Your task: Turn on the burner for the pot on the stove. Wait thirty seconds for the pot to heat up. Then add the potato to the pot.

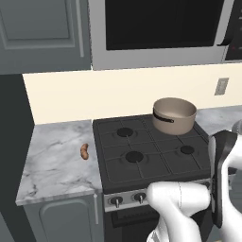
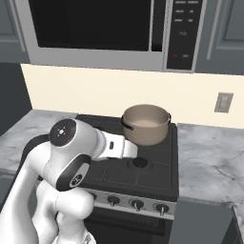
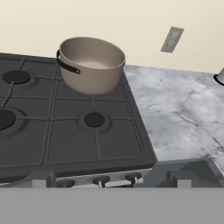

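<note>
The tan pot (image 1: pixel 174 115) (image 2: pixel 146 124) (image 3: pixel 91 63) stands on the back right burner of the black stove (image 1: pixel 142 163) (image 2: pixel 157 178) (image 3: pixel 70 144), its dark handle facing front-left. It holds nothing, and I see no flame. The potato (image 1: pixel 84 151) lies on the marble counter just left of the stove. Small dark knobs (image 1: pixel 139 197) (image 2: pixel 137 205) (image 3: pixel 100 179) line the silver front panel. My gripper (image 3: pixel 112 180) hovers in front of the stove's front right corner, above the knobs. It is open and holds nothing, its fingertips (image 3: pixel 43 179) wide apart.
A microwave (image 2: pixel 95 28) hangs over the stove. Marble counter (image 1: pixel 56 160) (image 3: pixel 183 113) runs on both sides, with a wall outlet (image 3: pixel 172 39) behind the right stretch. A dark-rimmed object (image 3: pixel 219 78) sits at the far right edge. My white arm (image 2: pixel 71 157) rises before the stove.
</note>
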